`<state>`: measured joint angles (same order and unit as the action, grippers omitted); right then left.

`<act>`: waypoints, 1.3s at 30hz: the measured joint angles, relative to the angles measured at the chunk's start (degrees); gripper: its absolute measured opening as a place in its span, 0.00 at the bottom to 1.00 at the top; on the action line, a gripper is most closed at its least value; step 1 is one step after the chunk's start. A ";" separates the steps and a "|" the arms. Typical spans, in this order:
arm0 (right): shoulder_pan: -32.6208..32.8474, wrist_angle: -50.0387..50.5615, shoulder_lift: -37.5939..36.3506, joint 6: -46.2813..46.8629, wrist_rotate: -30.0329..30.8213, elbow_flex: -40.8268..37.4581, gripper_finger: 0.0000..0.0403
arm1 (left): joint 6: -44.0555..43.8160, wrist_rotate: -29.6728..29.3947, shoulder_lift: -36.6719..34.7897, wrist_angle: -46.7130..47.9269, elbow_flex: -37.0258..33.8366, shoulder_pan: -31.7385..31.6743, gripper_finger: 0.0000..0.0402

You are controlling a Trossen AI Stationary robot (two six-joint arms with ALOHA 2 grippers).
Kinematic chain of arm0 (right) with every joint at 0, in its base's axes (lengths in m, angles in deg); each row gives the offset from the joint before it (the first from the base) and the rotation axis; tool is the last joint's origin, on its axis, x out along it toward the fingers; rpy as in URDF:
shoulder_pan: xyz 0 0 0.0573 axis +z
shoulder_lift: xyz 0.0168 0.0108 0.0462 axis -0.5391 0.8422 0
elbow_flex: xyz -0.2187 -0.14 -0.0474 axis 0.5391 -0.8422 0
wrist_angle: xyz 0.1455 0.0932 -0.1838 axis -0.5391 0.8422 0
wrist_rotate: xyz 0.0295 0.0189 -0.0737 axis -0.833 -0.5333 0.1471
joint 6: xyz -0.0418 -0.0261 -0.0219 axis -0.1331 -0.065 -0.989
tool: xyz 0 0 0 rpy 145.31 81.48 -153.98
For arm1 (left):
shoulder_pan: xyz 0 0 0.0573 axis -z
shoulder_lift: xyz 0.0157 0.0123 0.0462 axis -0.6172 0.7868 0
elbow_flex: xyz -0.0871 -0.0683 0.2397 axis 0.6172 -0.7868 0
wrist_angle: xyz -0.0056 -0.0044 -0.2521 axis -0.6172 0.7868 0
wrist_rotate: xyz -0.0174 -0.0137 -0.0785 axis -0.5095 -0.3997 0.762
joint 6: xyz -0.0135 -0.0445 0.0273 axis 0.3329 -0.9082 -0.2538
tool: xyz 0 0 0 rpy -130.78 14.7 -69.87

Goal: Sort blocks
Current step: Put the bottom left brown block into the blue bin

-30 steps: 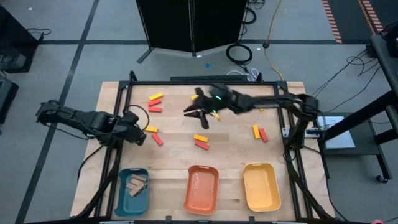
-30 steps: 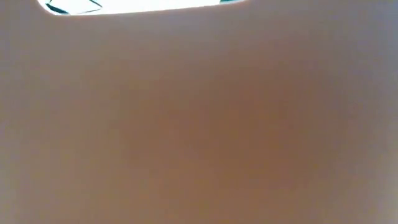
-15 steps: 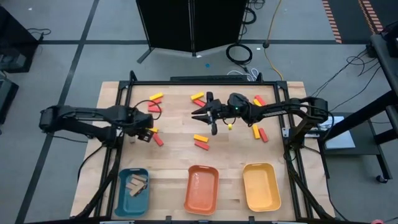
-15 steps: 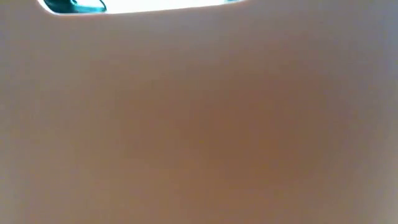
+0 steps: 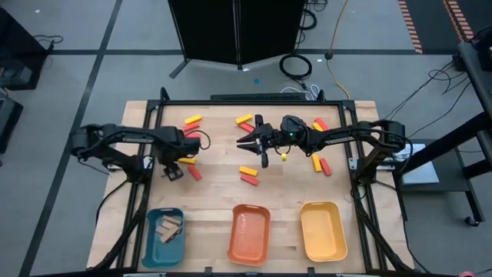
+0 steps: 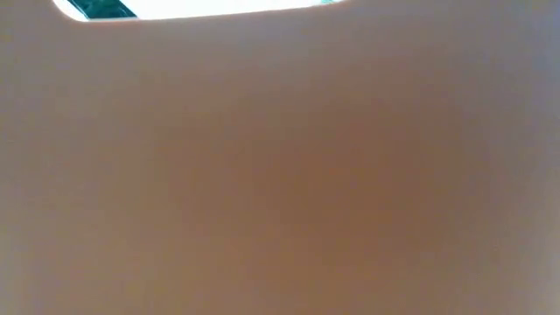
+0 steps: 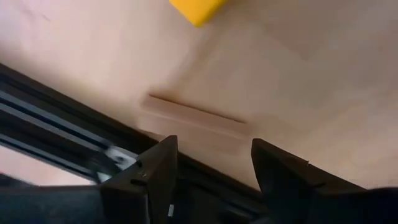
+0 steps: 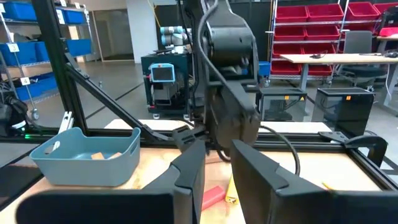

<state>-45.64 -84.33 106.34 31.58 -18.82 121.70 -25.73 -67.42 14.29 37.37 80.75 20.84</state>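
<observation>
Red and yellow blocks lie scattered flat on the wooden table (image 5: 223,196). One pair is at the centre (image 5: 247,175); others are at the far left (image 5: 192,121) and at the right (image 5: 320,163). My left gripper (image 5: 173,169) points down, open, near the table's left edge. In its wrist view a tan block (image 7: 193,118) lies flat on the table just ahead of the open gripper (image 7: 214,171), untouched, with a yellow block (image 7: 196,7) beyond. My right gripper (image 5: 242,142) hangs level above the table's middle, its gripper (image 8: 217,165) narrowly open with nothing between the fingers.
Three trays stand along the near edge: blue (image 5: 151,240) with tan blocks in it, orange (image 5: 234,235), yellow (image 5: 306,231). A black frame rail (image 7: 56,106) runs beside the left gripper. A blurred orange-brown surface (image 6: 280,175) fills the low view.
My left arm has shifted a little above the table's left edge. Its gripper has tipped to point down and sunk toward the table beside the yellow and red blocks. My right arm has shifted a little toward the table's right edge, then held still. No block has moved.
</observation>
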 joint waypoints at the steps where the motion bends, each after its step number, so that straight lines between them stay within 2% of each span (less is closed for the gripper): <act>1: 0.00 0.01 0.00 0.00 0.00 0.00 0.17 | 1.51 -0.95 0.75 0.00 0.00 0.01 0.50; 5: 0.00 0.02 0.00 0.00 0.00 0.00 0.17 | 5.88 -1.63 2.99 -0.04 0.00 0.04 0.50; 9: 0.00 0.39 0.00 -0.02 0.00 0.00 0.17 | 5.60 -3.21 4.22 -0.02 0.00 0.04 0.52; 12: 0.00 1.43 0.00 -0.90 0.02 0.00 0.17 | 6.10 -0.93 4.69 -0.02 0.00 0.07 0.55; 16: -0.08 2.03 0.00 -1.24 0.19 0.00 0.18 | 5.97 -1.47 4.73 -0.94 0.02 0.04 0.58; 28: -0.09 2.05 0.02 -1.51 0.22 0.00 0.18 | 5.89 -1.69 4.73 -0.81 0.04 0.04 0.59; 32: -0.07 2.13 0.02 -1.51 0.20 0.00 0.18 | 5.43 -3.73 4.73 -0.72 0.04 0.29 0.59; 35: -0.04 2.74 0.02 -1.51 0.20 0.00 0.18 | 4.72 -5.38 4.73 -0.64 -0.01 1.35 0.64; 39: -0.02 3.61 0.02 -1.51 0.20 0.00 0.18 | 3.95 -6.49 4.73 -1.25 -1.19 3.16 0.77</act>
<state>-45.66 -80.72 106.36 30.07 -18.62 121.70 -21.78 -73.91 19.03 36.12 79.56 24.00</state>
